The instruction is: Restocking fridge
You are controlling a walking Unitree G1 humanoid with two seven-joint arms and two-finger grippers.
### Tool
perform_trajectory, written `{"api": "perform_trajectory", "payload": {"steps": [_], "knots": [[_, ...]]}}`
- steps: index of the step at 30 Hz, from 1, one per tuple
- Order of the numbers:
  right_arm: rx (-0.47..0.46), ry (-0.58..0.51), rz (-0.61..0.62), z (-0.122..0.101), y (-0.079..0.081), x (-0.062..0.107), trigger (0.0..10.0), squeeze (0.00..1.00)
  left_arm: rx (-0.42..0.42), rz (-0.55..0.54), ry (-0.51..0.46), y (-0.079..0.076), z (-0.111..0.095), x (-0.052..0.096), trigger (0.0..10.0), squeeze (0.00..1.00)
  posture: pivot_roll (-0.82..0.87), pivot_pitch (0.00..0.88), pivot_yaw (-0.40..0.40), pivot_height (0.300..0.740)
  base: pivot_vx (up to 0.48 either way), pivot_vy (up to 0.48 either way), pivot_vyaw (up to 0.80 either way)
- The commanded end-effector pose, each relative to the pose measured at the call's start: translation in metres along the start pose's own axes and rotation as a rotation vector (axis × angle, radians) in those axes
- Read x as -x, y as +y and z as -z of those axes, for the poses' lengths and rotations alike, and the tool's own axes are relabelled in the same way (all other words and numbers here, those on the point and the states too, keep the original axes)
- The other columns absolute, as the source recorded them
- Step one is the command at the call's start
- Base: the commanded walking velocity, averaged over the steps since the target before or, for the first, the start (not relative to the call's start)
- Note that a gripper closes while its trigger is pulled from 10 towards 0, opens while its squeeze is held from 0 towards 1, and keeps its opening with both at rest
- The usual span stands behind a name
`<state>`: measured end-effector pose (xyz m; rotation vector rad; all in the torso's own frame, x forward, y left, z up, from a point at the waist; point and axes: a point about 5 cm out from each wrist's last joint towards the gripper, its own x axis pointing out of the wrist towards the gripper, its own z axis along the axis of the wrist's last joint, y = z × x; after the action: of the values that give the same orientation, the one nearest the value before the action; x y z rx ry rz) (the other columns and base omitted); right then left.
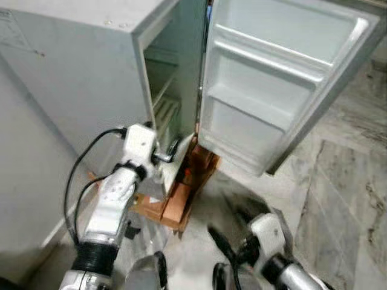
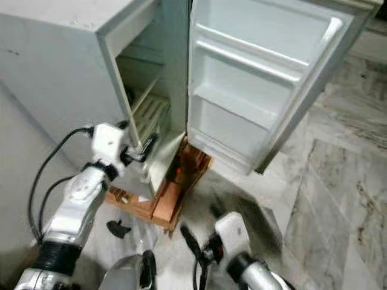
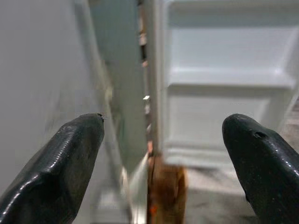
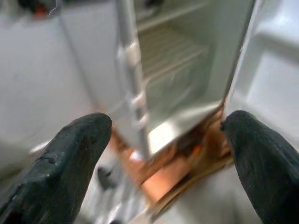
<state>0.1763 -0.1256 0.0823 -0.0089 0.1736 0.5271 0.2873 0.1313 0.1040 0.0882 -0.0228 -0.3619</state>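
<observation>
The fridge [image 1: 91, 78] stands in front of me at about eleven o'clock, and its door [image 1: 284, 78] is swung wide toward one o'clock, the moulded door shelves [image 1: 266, 60] bare. Inside I can make out a wire rack [image 2: 148, 115] and nothing on it. The cabinet sits on a brown wooden stand [image 1: 181, 199] on the marble floor [image 1: 344, 199].

My left gripper [image 1: 171, 151] is raised at the lower front edge of the cabinet, away from the hinge side; in my left wrist view its fingers [image 3: 60, 163] are spread wide with nothing between them. My right gripper [image 2: 196, 248] hangs low at six o'clock over the floor, blurred (I judge it is moving), and its fingers [image 4: 70, 158] are likewise apart and empty.

I have no stock in either claw, so I judge the restocking itself is not yet begun. The door should handle as light and stiff, swinging freely on its hinge; its smooth plastic liner looks slippery, so I would push flat on the outer edge, not pinch a shelf rail, which looks thin and could crack. The cabinet looks heavy, yet it is perched on the stand, so I would avoid shoving it.
</observation>
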Motion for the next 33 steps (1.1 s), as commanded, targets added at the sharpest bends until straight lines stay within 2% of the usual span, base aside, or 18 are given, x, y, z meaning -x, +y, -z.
{"api": "perform_trajectory", "payload": {"steps": [1,4,11,12,17,22,26,29,31,33], "knots": [[0.018,-0.029,0.127,-0.014,-0.048,-0.008,10.0,0.00,0.013,-0.018,0.009,-0.002,0.003,0.007,10.0,0.00,0.02,0.115,0.001,0.740,0.000,-0.465,0.00],[0.026,-0.049,0.152,-0.019,-0.055,-0.015,10.0,0.00,0.013,-0.022,0.012,-0.003,0.006,0.012,10.0,0.00,0.02,0.115,0.000,0.740,0.000,-0.465,0.00],[0.056,-0.058,0.190,-0.017,-0.051,-0.027,10.0,0.00,0.037,-0.038,0.011,-0.009,0.005,0.018,10.0,0.00,0.04,0.127,0.000,0.740,0.000,-0.458,0.00],[0.085,-0.075,0.196,-0.021,-0.050,-0.032,10.0,0.00,0.028,-0.040,-0.004,-0.011,0.000,0.017,10.0,0.00,0.05,0.132,0.001,0.740,0.000,-0.446,0.00],[0.067,-0.100,0.215,-0.026,-0.052,-0.040,10.0,0.00,-0.014,-0.046,-0.049,-0.009,-0.015,0.017,10.0,0.00,0.05,0.152,0.013,0.740,0.000,-0.436,0.00],[0.057,-0.097,0.228,-0.024,-0.052,-0.044,10.0,0.00,-0.016,-0.054,-0.034,-0.006,-0.011,0.022,10.0,0.00,0.05,0.154,0.011,0.740,0.223,-0.394,0.00],[0.027,-0.091,0.253,-0.022,-0.052,-0.047,10.0,0.00,-0.008,-0.052,-0.015,-0.009,-0.007,0.023,10.0,0.00,0.04,0.153,0.015,0.740,0.322,-0.353,0.00],[0.039,-0.095,0.313,-0.020,-0.053,-0.047,10.0,0.00,-0.008,-0.049,-0.006,-0.014,-0.005,0.022,10.0,0.00,0.04,0.148,0.011,0.740,0.330,-0.345,0.00],[0.008,-0.138,0.292,-0.020,-0.051,-0.047,10.0,0.00,0.011,-0.052,0.002,-0.015,-0.003,0.023,10.0,0.00,0.03,0.142,0.013,0.740,0.332,-0.343,0.00],[0.025,-0.123,0.287,-0.019,-0.051,-0.045,10.0,0.00,0.026,-0.053,0.012,-0.017,0.001,0.024,10.0,0.00,0.02,0.133,0.013,0.740,0.336,-0.339,0.00]]}}
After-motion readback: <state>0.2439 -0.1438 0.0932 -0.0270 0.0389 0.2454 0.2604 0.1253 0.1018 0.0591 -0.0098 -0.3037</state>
